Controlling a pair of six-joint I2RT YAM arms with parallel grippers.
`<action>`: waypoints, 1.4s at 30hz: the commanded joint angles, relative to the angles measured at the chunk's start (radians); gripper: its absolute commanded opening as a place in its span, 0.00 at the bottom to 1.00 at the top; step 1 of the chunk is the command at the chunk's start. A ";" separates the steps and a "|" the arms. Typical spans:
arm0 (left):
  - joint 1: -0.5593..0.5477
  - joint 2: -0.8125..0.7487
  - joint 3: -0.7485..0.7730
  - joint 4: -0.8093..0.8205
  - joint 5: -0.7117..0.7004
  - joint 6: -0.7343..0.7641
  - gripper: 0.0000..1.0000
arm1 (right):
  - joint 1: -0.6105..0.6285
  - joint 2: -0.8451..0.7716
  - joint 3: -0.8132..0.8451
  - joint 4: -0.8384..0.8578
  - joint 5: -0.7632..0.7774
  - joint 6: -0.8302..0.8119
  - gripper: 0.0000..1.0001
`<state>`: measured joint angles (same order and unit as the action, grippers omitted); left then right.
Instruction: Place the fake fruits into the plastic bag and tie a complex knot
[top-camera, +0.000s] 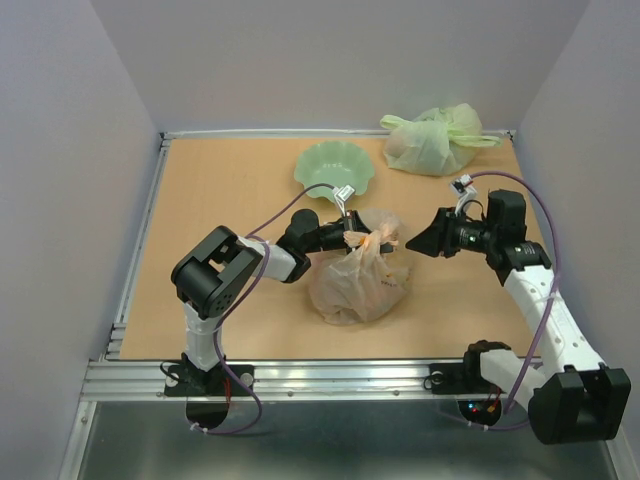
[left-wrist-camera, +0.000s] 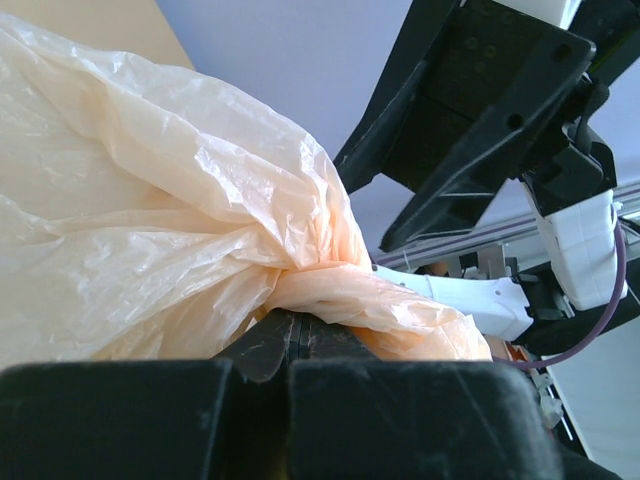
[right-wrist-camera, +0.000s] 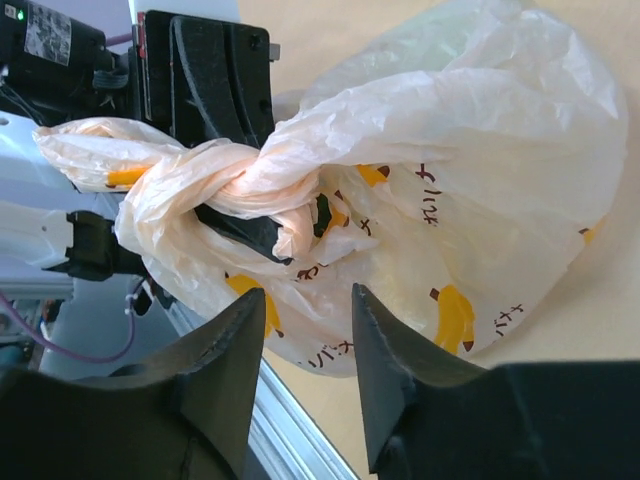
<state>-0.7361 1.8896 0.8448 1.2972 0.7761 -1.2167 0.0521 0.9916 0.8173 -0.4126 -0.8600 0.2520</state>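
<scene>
To tie the knot well, the left end effector should hold the twist tight while the right end effector grabs the loose end, I think. The left one is clenched on the neck of the plastic bag. The right one is released and empty, just beside that neck. The bag sits in the middle of the table, nearer the near edge.

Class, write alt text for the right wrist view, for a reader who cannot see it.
A thin whitish plastic bag with orange printed marks lies on a wooden table, its neck twisted into a rope and clamped by the left gripper. The right gripper in the foreground is open, holding nothing.
</scene>
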 joint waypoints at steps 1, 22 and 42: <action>-0.006 -0.030 0.033 0.386 0.022 0.017 0.00 | -0.021 0.036 0.029 -0.009 -0.106 0.015 0.42; -0.026 -0.017 0.050 0.402 0.020 0.013 0.00 | -0.023 0.107 -0.089 0.284 -0.160 0.286 0.44; -0.043 -0.014 0.048 0.390 0.018 0.032 0.00 | 0.003 0.127 -0.136 0.357 -0.171 0.345 0.41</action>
<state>-0.7700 1.8896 0.8532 1.2968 0.7780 -1.2110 0.0418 1.1126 0.7002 -0.1200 -1.0142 0.5846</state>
